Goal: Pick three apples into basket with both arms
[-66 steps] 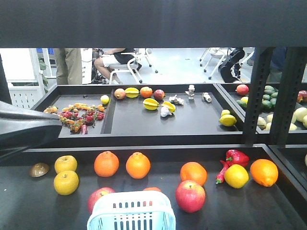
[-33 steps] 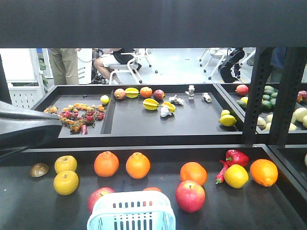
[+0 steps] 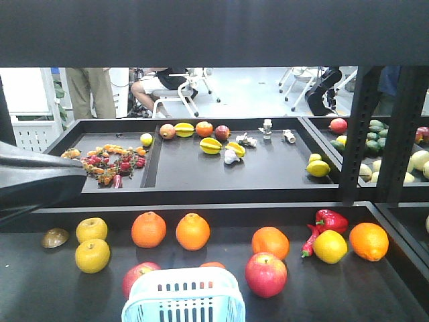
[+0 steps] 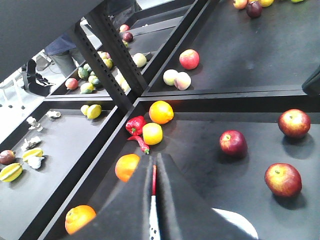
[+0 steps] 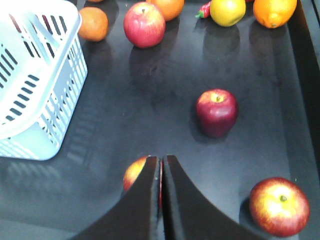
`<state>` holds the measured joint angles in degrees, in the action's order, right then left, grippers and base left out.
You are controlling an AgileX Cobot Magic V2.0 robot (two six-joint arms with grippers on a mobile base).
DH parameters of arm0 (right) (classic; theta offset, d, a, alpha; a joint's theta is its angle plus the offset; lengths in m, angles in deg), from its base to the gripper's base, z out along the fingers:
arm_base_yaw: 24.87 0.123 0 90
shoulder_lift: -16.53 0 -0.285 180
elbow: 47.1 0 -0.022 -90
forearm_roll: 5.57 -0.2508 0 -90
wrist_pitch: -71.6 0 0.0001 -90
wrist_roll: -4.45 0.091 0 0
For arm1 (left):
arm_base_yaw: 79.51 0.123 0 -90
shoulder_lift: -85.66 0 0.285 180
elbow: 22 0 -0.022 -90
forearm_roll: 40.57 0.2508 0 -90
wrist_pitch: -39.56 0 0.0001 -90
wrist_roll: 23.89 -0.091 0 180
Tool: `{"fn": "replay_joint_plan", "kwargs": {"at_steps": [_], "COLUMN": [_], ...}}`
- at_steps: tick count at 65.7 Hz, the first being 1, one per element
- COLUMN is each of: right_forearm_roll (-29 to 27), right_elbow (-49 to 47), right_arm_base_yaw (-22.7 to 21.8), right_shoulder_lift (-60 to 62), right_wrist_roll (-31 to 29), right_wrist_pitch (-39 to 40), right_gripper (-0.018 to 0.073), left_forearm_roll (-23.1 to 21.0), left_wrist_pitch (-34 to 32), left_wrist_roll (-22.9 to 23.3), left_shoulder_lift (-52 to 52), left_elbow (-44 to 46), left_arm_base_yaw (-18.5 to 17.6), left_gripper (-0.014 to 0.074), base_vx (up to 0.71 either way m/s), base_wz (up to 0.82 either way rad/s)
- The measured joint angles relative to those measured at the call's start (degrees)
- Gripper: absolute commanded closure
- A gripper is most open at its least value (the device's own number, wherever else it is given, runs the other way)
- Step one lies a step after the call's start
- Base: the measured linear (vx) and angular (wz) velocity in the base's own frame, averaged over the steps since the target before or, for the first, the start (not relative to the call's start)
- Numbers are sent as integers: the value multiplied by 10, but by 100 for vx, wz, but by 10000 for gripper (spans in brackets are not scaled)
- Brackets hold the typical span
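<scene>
Now | left gripper (image 4: 153, 169): jaws pressed together | right gripper (image 5: 160, 160): jaws together, tips over a half-hidden apple (image 5: 133, 173) near the basket (image 5: 55, 107) | red apple (image 5: 144, 24) just beside the basket | dark apple (image 5: 216, 112) and blushed apple (image 5: 279, 206) well apart from the basket

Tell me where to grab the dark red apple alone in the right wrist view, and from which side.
Probably best to take the dark red apple across its widest middle, coming straight down from above. It sits upright with the stem dimple up, its round sides free and the black surface bare all round. The right gripper is shut and must open first.
</scene>
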<state>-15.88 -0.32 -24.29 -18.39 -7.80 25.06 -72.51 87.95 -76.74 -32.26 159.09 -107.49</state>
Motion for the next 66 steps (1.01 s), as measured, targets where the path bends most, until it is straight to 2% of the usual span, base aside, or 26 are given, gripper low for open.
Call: {"fn": "replay_joint_plan", "kwargs": {"at_steps": [32,66], "right_forearm_roll": [0,0], "right_elbow": [0,0], "right_arm_base_yaw": [0,0], "right_shoulder_lift": [0,0], "right_wrist_roll": [0,0], "right_wrist_pitch": [-80,-88], "right_gripper": [564,549], "left_forearm_roll": [0,0], "left_wrist_pitch": [0,0], "left_wrist_roll": [0,0], "left_shoulder_lift": [0,0], "left_elbow": [0,0], "left_arm_base_yaw": [0,0], "left_gripper": [604,604], "base_vx": [0,0], "base_wz": [0,0]}}
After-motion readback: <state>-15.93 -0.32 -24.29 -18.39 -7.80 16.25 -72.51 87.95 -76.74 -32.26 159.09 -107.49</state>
